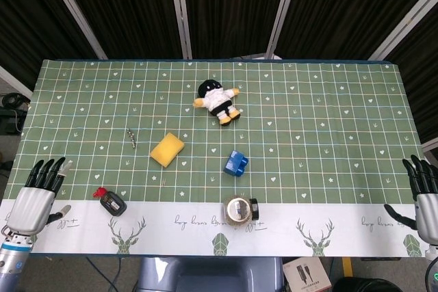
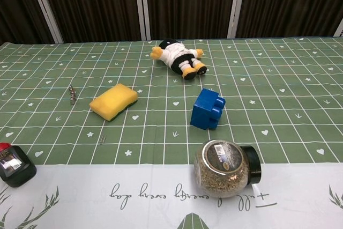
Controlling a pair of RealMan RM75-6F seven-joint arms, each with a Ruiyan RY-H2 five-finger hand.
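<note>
A long rectangular table [image 1: 328,100] fills most of both views, covered by a green cloth with a white grid and small white hearts and stars [image 1: 342,135], ending at the near edge in a white border strip printed with grey deer heads and script lettering [image 1: 185,222]. Behind it hang dark, near-black pleated curtains [image 1: 226,5] crossed by slanted pale grey metal bars [image 1: 179,8]; lighting is even, with soft shadows. Below the near table edge there is grey floor and what looks like a small white-and-black cardboard box [image 1: 306,276], partly cut off.
</note>
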